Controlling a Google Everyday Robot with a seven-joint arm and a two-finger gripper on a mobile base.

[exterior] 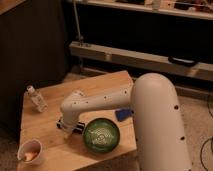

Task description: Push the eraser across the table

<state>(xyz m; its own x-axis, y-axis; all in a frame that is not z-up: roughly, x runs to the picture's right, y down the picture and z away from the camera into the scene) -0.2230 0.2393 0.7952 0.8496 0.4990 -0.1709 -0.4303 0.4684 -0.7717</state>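
- Nearest the camera, well off to the tool's left, a small pale round cup (30, 151) with something orange inside stands by the front corner of the light wooden plank surface (50, 131).
- Just right of the tool and slightly nearer sits a round green bowl with a pale swirl pattern (101, 134). Its rim is close beside the tool, but I cannot tell whether they touch.
- The tool (68, 122), at the end of the white arm (100, 102), is down low at the surface with its fingers drawn narrow.
- The small black part with a pale stripe (76, 129), showing on the bowl side, is the tool's own body (the wrist hides most of it). I cannot tell where the eraser is.
- Farther back, right of the tool and past the arm, a blue pad (124, 114) is partly hidden by the robot's body.
- Beyond the tool to its left, well apart, is a small clear bottle (36, 98).
- The step in hand looks like a low move with the tool shut, with no object seen being pushed. The push calls for a low, steady slide toward open wood, keeping the eraser ahead of the tool and clear of the bowl and bottle.
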